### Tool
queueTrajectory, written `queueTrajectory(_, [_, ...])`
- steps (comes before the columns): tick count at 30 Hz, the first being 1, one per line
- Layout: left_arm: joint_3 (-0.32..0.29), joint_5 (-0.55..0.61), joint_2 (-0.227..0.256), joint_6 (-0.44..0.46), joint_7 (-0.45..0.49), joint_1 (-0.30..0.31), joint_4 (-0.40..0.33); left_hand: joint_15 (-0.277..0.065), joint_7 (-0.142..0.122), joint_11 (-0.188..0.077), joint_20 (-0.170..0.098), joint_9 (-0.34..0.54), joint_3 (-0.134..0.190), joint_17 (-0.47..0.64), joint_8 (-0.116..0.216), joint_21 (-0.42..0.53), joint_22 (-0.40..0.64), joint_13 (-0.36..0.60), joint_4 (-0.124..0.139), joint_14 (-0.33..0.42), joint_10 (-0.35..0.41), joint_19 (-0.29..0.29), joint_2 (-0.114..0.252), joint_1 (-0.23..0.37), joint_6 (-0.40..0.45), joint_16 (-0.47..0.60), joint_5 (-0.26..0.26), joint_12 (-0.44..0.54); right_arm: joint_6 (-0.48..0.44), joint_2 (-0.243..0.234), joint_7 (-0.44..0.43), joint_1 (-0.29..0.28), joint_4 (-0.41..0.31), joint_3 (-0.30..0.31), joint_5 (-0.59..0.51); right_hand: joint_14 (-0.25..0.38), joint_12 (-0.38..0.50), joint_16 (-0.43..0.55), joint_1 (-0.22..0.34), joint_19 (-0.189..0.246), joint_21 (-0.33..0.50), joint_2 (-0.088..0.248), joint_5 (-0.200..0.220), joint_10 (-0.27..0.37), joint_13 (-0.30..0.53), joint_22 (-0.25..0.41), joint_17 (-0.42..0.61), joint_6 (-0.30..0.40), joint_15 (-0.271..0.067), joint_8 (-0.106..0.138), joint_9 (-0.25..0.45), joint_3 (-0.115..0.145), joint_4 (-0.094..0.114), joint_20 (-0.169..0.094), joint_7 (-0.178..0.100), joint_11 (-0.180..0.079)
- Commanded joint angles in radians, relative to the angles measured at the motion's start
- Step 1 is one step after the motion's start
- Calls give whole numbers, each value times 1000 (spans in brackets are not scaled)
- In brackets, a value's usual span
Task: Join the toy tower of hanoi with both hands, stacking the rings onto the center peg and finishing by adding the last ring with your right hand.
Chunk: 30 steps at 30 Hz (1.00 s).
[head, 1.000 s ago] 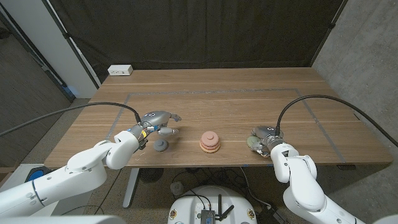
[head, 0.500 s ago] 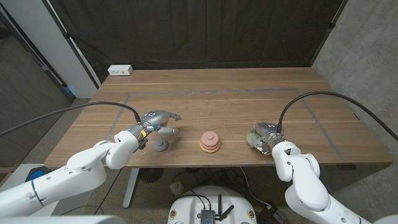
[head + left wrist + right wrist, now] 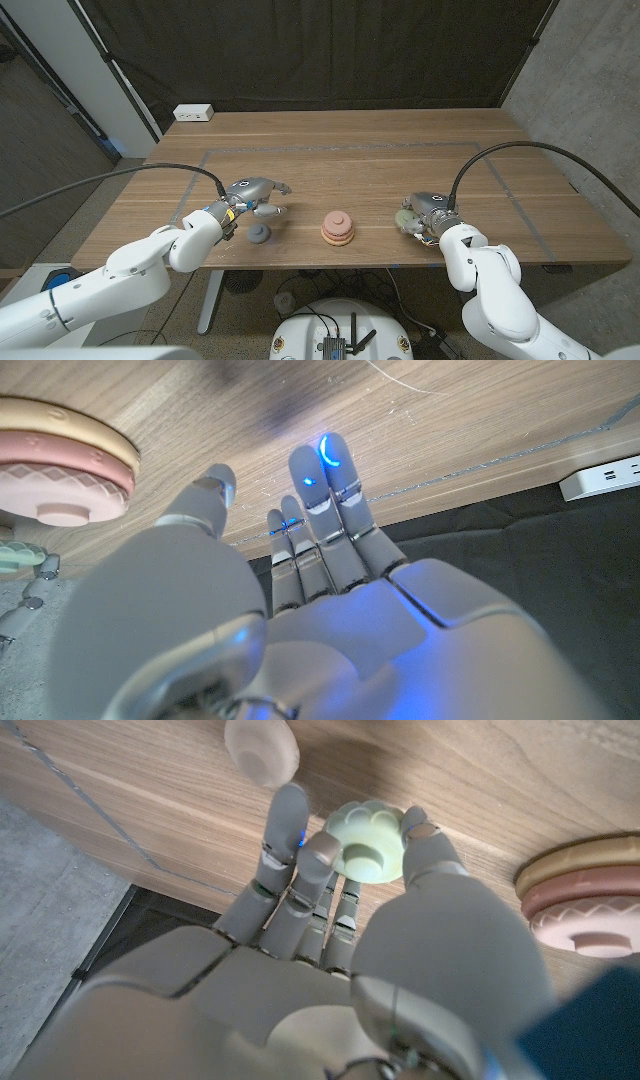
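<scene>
Right hand [image 3: 424, 217] crept away from desk's front edge, fingers pinching pale green ring [image 3: 368, 841]. Left hand [image 3: 255, 194] unmoved, fingers spread, holding nothing. Stack [image 3: 337, 228] awaits green ring; your carry next.

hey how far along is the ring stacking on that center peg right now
Done: the pink and tan rings are already stacked on the center peg. In hand: the right hand pinches the pale green ring between thumb and fingers, low by the table. Left: that green ring, and the grey ring lying on the table just beside the left hand, are not on the stack yet. A small round beige piece also lies loose.
</scene>
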Motion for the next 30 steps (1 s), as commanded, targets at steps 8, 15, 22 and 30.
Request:
queueTrajectory(8, [-15, -4, 8, -10, 17, 22, -8, -112, 0, 0, -120, 2, 11, 4, -2, 7, 1, 4, -1, 13, 11, 13, 8, -2, 12, -3, 6, -5, 41, 2, 45, -46, -84, 39, -49, 15, 5, 17, 51, 10, 6, 55, 9, 77, 10, 3, 5, 22, 2, 8, -1, 31, 16, -58, -5, -54])
queueTrajectory(15, [-18, -12, 0, -27, 28, 24, 1, -112, 0, 0, -118, 3, 12, 5, -3, 8, 1, 4, -2, 13, 11, 14, 7, -2, 12, -3, 7, -5, 67, 13, 40, -67, -95, 57, -44, 16, 3, 21, 52, 11, 7, 55, 12, 79, 12, 2, 5, 28, 2, 9, -2, 34, 16, -58, -7, -57])
queueTrajectory(22, [-28, -29, -7, -60, 50, 32, 20, -112, 0, -1, -119, 3, 14, 5, -4, 8, 1, 4, -2, 14, 12, 14, 6, -3, 13, -3, 8, -7, 100, 15, 35, -79, -106, 73, -32, 18, -1, 29, 53, 15, 10, 55, 15, 82, 14, 4, 5, 31, 2, 8, -3, 40, 16, -58, -8, -57])
queueTrajectory(30, [-54, -51, -8, -94, 82, 56, 37, -112, -2, 0, -119, 3, 14, 4, -3, 9, 1, 4, -1, 13, 16, 15, 4, -5, 17, -3, 8, -5, 136, 20, 33, -77, -113, 79, -18, 19, -2, 35, 53, 15, 10, 54, 18, 88, 16, 2, 5, 34, 2, 8, -4, 44, 16, -58, -9, -60])
